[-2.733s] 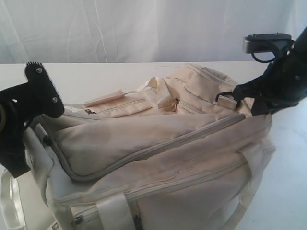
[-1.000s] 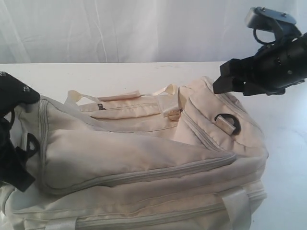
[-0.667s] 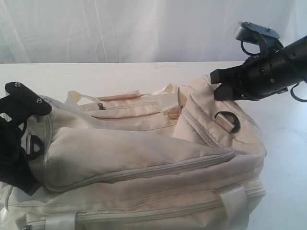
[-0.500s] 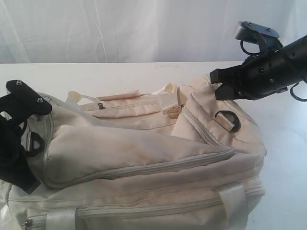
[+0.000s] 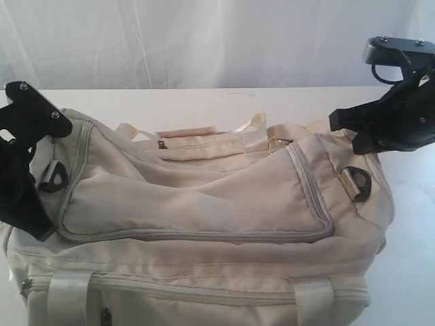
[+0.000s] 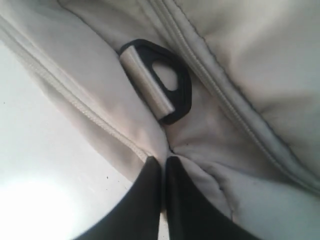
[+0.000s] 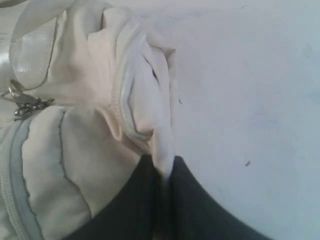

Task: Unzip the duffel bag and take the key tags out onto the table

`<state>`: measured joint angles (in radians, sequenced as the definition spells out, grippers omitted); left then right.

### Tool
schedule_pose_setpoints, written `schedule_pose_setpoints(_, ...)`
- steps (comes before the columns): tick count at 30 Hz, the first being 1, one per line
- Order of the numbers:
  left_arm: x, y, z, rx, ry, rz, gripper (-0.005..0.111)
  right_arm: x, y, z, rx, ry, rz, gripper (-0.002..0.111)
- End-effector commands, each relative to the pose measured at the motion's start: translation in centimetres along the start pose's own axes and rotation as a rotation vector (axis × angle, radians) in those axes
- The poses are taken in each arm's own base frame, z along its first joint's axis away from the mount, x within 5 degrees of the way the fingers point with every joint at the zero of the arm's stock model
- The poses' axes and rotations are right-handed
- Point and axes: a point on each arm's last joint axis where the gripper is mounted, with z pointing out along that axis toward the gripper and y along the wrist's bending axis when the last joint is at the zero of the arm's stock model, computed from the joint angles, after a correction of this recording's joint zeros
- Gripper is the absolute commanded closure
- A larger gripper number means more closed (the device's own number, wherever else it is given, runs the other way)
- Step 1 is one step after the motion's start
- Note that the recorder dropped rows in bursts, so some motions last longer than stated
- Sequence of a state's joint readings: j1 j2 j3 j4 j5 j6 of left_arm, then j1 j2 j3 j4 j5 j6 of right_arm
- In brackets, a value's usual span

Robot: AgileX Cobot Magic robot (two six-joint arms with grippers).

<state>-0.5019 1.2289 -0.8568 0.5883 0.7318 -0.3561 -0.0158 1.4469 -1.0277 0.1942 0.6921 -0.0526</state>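
Note:
The cream duffel bag (image 5: 204, 224) fills the near half of the white table (image 5: 204, 105), stretched flat between both arms, its grey zippers closed. My left gripper (image 6: 162, 161) is shut on a fold of the bag's fabric (image 6: 200, 145) at its left end, just below a black D-ring (image 6: 175, 90). My right gripper (image 7: 162, 165) is shut on a pinched fold of the bag's fabric (image 7: 157, 115) at its right end, near a metal zipper pull (image 7: 25, 106). The key tags are hidden.
A webbing handle (image 5: 187, 132) lies across the bag's top at the back. Another D-ring (image 5: 357, 182) sits on the bag's right end. A white curtain (image 5: 204, 41) hangs behind the table. Bare tabletop lies behind and right of the bag.
Both grippers have closed on the bag's ends and pulled apart, the right one moving right. The bag, slumped and folded before, is now stretched out flat.

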Motion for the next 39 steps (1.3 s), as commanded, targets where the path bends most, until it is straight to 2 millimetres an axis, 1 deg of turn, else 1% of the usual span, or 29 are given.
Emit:
schedule_pose_setpoints(1, -0.3, 0.4, -0.3, -0.031, -0.015, 0.004, 0.107, 1.0, -0.5, -0.3, 0.039, 0.029, -0.021, 0.108)
schedule_pose_setpoints(5, -0.3, 0.4, -0.3, -0.030, -0.025, -0.020, 0.107, 1.2, -0.5, -0.2, 0.034, 0.037, -0.028, 0.108)
schedule_pose_setpoints(7, -0.3, 0.5, -0.6, -0.030, -0.037, -0.032, 0.106, 1.0, -0.4, -0.4, 0.031, 0.020, -0.025, 0.103)
schedule_pose_setpoints(8, -0.3, 0.5, -0.7, -0.025, -0.043, -0.040, 0.104, 0.8, -0.4, -0.6, 0.028, 0.008, -0.026, 0.098)
schedule_pose_setpoints(10, -0.5, 0.7, -1.4, -0.011, -0.059, -0.066, 0.095, 0.3, -0.2, -1.1, 0.020, -0.019, -0.021, 0.083)
schedule_pose_setpoints(11, -0.5, 0.8, -1.7, -0.005, -0.060, -0.079, 0.089, -0.1, -0.1, -1.5, 0.014, -0.035, -0.018, 0.076)
schedule_pose_setpoints(13, -0.5, 1.0, -2.5, 0.008, -0.057, -0.108, 0.076, -1.0, 0.2, -2.4, -0.001, -0.093, -0.009, 0.057)
schedule_pose_setpoints(14, -0.5, 1.1, -2.8, 0.012, -0.055, -0.119, 0.069, -1.5, 0.3, -3.0, -0.006, -0.134, -0.007, 0.050)
schedule_pose_setpoints(15, -0.5, 1.3, -3.1, 0.012, -0.058, -0.127, 0.063, -1.9, 0.6, -3.5, -0.021, -0.168, 0.000, 0.046)
schedule_pose_setpoints(16, -0.5, 1.3, -3.3, 0.013, -0.061, -0.132, 0.058, -2.3, 1.0, -4.1, -0.043, -0.212, -0.018, 0.043)
schedule_pose_setpoints(18, -0.4, 1.3, -3.7, 0.027, -0.073, -0.147, 0.053, -3.0, 2.2, -4.9, -0.093, -0.293, -0.078, 0.043)
schedule_pose_setpoints(20, -0.4, 1.2, -3.9, 0.058, -0.086, -0.167, 0.052, -3.6, 3.9, -5.3, -0.173, -0.350, -0.139, 0.043)
schedule_pose_setpoints(21, -0.4, 1.2, -4.2, 0.069, -0.097, -0.171, 0.052, -3.8, 4.6, -5.1, -0.204, -0.362, -0.163, 0.043)
schedule_pose_setpoints(24, -0.4, 1.3, -4.8, 0.087, -0.105, -0.187, 0.052, -4.3, 7.2, -3.7, -0.286, -0.352, -0.216, 0.043)
schedule_pose_setpoints(25, -0.4, 1.3, -4.9, 0.085, -0.104, -0.189, 0.052, -4.4, 7.9, -2.7, -0.298, -0.331, -0.226, 0.044)
schedule_pose_setpoints(27, -0.3, 1.4, -5.0, 0.084, -0.095, -0.189, 0.052, -4.8, 8.6, -0.6, -0.303, -0.283, -0.239, 0.046)
schedule_pose_setpoints(30, -0.2, 1.3, -4.9, 0.087, -0.090, -0.191, 0.052, -5.2, 8.7, 3.1, -0.288, -0.193, -0.201, 0.047)
schedule_pose_setpoints(32, -0.3, 1.3, -5.0, 0.089, -0.091, -0.192, 0.052, -5.5, 8.6, 5.0, -0.274, -0.148, -0.190, 0.047)
schedule_pose_setpoints(35, -0.3, 1.2, -5.0, 0.100, -0.099, -0.197, 0.052, -5.7, 8.7, 6.9, -0.267, -0.098, -0.166, 0.047)
schedule_pose_setpoints(39, -0.3, 1.1, -5.0, 0.108, -0.100, -0.191, 0.052, -5.3, 8.6, 8.7, -0.269, -0.023, -0.147, 0.047)
